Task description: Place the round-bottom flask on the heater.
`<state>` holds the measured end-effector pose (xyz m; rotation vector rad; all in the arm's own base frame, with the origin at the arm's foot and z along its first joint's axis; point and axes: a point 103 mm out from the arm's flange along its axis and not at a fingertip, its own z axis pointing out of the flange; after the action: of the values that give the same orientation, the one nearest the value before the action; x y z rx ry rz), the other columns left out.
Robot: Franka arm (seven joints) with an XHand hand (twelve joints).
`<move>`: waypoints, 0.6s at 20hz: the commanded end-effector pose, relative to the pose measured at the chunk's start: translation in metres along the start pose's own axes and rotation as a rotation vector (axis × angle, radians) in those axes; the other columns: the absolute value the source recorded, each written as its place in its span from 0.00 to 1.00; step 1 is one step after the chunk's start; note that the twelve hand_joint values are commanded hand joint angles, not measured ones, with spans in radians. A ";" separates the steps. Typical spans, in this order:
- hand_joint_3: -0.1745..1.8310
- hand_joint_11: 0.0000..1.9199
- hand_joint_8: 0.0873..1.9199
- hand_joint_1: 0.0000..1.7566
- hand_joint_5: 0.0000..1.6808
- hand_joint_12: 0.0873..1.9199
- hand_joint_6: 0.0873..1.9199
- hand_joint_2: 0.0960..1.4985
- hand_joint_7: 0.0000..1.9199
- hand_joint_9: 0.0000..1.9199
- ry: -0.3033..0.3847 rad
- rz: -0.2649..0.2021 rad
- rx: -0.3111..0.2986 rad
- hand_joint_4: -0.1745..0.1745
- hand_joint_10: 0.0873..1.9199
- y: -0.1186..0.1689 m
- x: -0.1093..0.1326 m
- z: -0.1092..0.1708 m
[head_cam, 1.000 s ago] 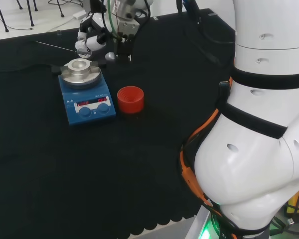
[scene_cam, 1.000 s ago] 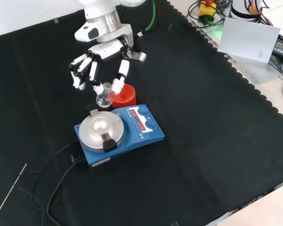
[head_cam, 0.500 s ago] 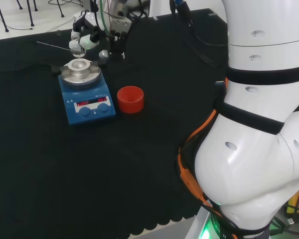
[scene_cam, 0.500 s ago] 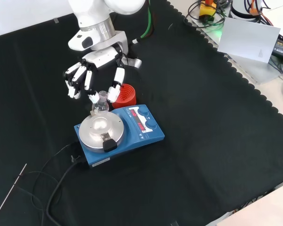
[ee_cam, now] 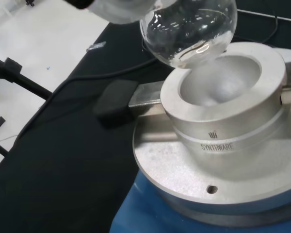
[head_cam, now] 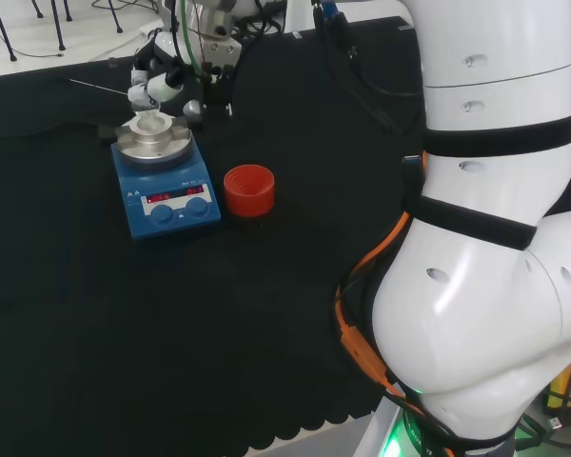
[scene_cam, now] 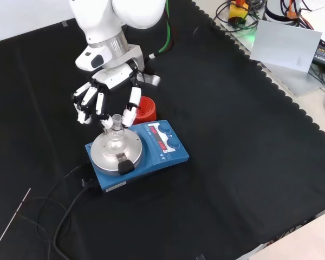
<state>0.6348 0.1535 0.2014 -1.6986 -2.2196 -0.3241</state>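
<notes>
The clear round-bottom flask (scene_cam: 114,138) hangs upright over the heater's metal bowl (scene_cam: 109,152), its neck pinched between the hand's thumb and a finger. The hand (scene_cam: 104,96) reaches down from above, its other fingers spread. In the wrist view the flask's bulb (ee_cam: 189,29) sits just above the bowl's hollow (ee_cam: 222,85), near its rim; whether it touches I cannot tell. The blue heater (head_cam: 165,193) stands at the back left in the head view, with the hand (head_cam: 155,80) and flask (head_cam: 152,118) over its plate.
A red ribbed ring stand (scene_cam: 145,108) sits right behind the heater, also seen as the red ring stand (head_cam: 248,188). A black cable (scene_cam: 65,216) runs from the heater toward the front view's lower left, near a thin rod (scene_cam: 11,227). A black knob (ee_cam: 114,99) sticks out from the plate.
The hand carried the flask from beside the red ring stand over to the heater and lowered it toward the metal bowl.
</notes>
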 end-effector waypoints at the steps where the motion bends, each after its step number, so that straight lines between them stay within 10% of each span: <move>1: 0.33 0.03 0.26 0.59 0.60 0.69 0.53 0.55 0.16 0.25 -0.003 0.004 0.010 1.00 0.30 0.002 -0.003 0.005; 12: 0.34 0.03 0.26 0.59 0.60 0.69 0.53 0.54 0.16 0.25 -0.002 0.021 0.022 1.00 0.30 0.003 -0.013 0.012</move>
<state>0.6391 0.1479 0.1869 -1.7093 -2.2018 -0.2918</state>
